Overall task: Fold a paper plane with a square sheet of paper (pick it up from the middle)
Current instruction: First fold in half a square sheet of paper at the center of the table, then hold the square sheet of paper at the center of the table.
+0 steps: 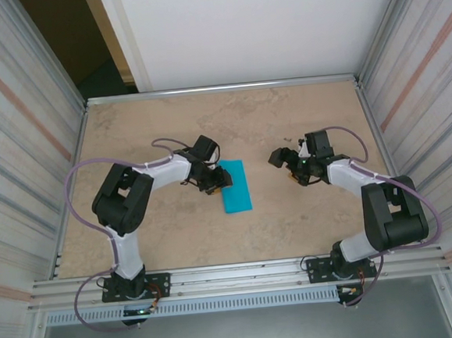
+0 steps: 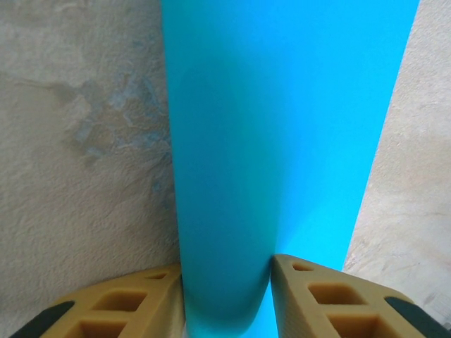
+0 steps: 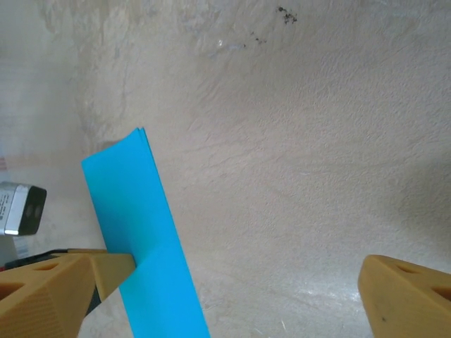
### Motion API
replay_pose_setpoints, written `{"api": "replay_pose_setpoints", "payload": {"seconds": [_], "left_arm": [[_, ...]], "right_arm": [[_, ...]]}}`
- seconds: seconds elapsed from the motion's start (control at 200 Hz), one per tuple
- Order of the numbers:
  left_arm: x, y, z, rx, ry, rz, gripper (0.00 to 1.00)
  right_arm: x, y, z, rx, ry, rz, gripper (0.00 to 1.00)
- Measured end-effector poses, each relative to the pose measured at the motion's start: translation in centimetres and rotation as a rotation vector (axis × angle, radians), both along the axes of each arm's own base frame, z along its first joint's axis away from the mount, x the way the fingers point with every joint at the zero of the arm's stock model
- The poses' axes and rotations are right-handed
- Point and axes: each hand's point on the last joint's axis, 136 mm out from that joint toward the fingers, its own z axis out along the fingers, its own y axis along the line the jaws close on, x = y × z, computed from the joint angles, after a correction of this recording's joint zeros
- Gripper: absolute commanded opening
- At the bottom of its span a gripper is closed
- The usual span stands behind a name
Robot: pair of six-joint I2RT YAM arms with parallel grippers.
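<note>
- on the top camera you have the square sheet of paper [image 1: 235, 188] lying on the table [image 1: 168, 126], a little toward 9 o'clock of its middle. it is doubled over into a narrow strip whose long sides run roughly 12 to 6, tipped slightly toward 11.
- your left gripper [image 1: 214, 183] sits at the strip's 10 o'clock edge, touching it.
- on the left wrist camera its tan fingers [image 2: 317, 296] stand narrow, one on each side of a rounded fold of the paper [image 2: 282, 127]. both press against the fold, which bulges between them, so this gripper is pinching the paper.
- from the fingers the blue strip runs off toward 12 o'clock, with bare table at 9 and at 3.
- your right gripper [image 1: 287, 163] is out at 3 o'clock of the paper, well apart from it.
- on the right wrist camera its fingers [image 3: 409, 296] are spread wide, at 7 and 5 o'clock of the view, with part of the paper and bare table showing between them.
- there the paper [image 3: 141, 225] shows at 8 o'clock, with two layers visible at its far corner. the 7 o'clock fingertip overlaps the paper's edge in that view, while the top camera shows them apart.
- a few dark specks [image 3: 285, 14] mark the table near 12 o'clock.
</note>
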Motion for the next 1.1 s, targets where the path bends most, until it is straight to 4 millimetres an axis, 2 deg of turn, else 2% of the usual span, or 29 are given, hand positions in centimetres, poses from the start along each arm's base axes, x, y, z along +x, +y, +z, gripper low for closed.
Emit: {"api": "replay_pose_setpoints", "payload": {"seconds": [0.416, 0.732, 0.872, 1.097], "left_arm": [[-0.1, 0.0, -0.2, 0.021, 0.015, -0.016, 0.38], [-0.2, 0.0, -0.3, 0.049, 0.027, -0.045, 0.40], [-0.2, -0.2, -0.3, 0.054, 0.029, -0.049, 0.43], [-0.2, -0.1, -0.4, 0.065, 0.034, -0.050, 0.42]], "right_arm": [[0.2, 0.9, 0.7, 0.038, -0.033, 0.049, 1.00], [0.1, 1.3, 0.6, 0.051, -0.031, 0.063, 0.99], [0.1, 1.4, 0.4, 0.051, -0.027, 0.067, 0.99], [0.0, 1.5, 0.1, 0.052, -0.017, 0.070, 0.99]]}}
